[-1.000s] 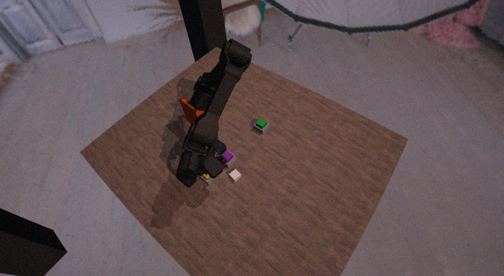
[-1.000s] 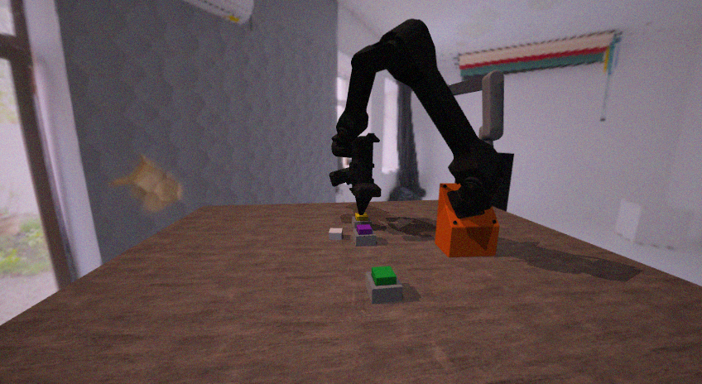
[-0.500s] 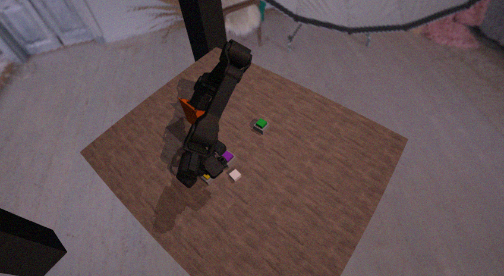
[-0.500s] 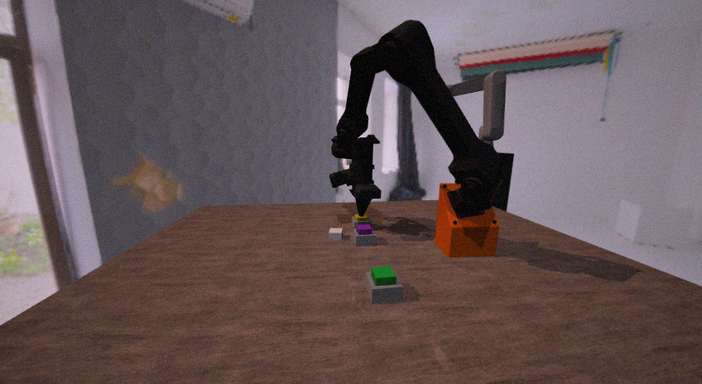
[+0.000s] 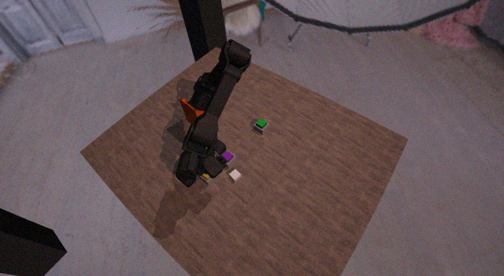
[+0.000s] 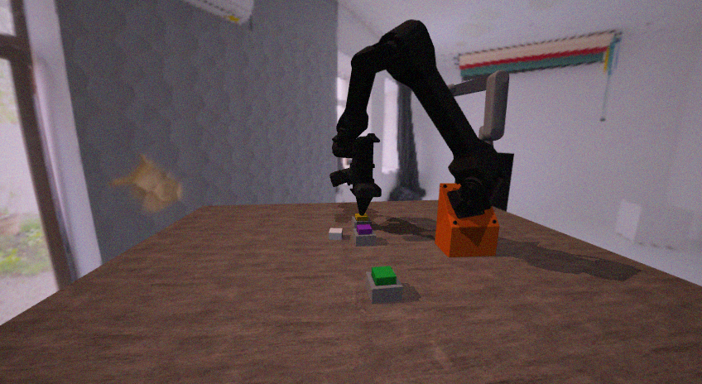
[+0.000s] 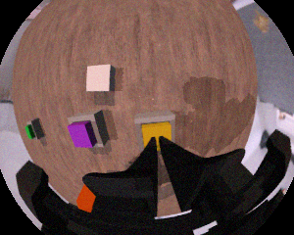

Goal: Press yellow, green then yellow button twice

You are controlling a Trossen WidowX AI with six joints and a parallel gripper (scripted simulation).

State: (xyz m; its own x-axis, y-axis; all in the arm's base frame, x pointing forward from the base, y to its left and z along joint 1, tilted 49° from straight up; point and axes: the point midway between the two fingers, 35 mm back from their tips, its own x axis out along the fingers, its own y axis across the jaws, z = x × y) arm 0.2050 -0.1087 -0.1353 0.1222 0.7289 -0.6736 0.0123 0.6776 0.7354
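Note:
The yellow button (image 5: 205, 175) (image 6: 361, 216) (image 7: 157, 133) sits on its grey base on the wooden table. My gripper (image 6: 363, 208) (image 7: 157, 145) is shut and empty, pointing straight down, with its tips right at the top of the yellow button; in the top view the arm hides most of that button. The green button (image 5: 261, 123) (image 6: 382, 275) (image 7: 29, 132) stands apart on its grey base, further out on the table.
A purple button (image 5: 227, 155) (image 6: 364, 228) (image 7: 82, 135) stands right beside the yellow one. A small pale block (image 5: 235, 174) (image 6: 335, 232) (image 7: 99, 77) lies close by. The orange arm base (image 6: 465, 228) (image 5: 190, 110) is behind. The wooden table (image 5: 300, 188) ends in open floor all round.

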